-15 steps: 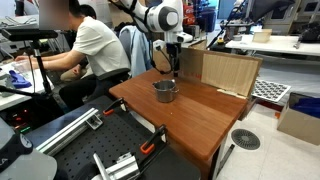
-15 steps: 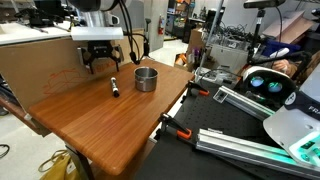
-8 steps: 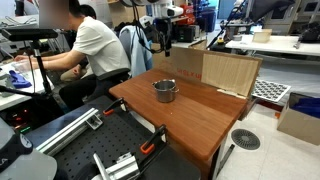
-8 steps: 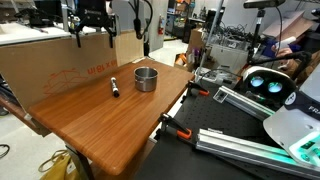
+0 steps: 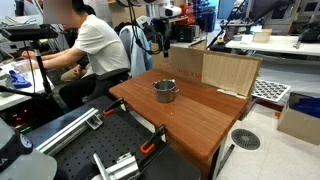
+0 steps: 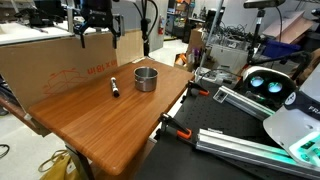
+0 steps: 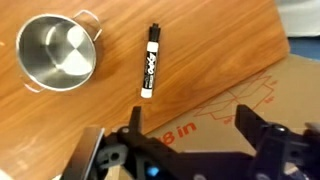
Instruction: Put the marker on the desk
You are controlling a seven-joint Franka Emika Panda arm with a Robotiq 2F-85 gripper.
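The marker [image 7: 150, 62], a slim black-and-white pen, lies flat on the reddish-brown desk [image 7: 210, 40], apart from the small steel cup [image 7: 58, 51]. It also shows in an exterior view [image 6: 115, 86], left of the cup [image 6: 146, 78]; in the exterior view from the desk's other side only the cup [image 5: 164, 90] shows. My gripper [image 7: 190, 125] is open and empty. It hangs high above the desk's back edge [image 6: 95, 20], over the cardboard box, well clear of the marker. In an exterior view the gripper [image 5: 163, 22] is raised above the cup.
A large cardboard box [image 6: 45, 60] stands along the desk's back edge. A person [image 5: 90, 45] sits beside the desk. A black perforated bench with metal rails [image 5: 90, 140] adjoins the desk's front. Clamps [image 6: 178, 128] sit on the bench.
My gripper rose from just above the desk near the marker to high above the box, open and empty. The marker stays flat on the desk. Hardly any motion in the last half second.
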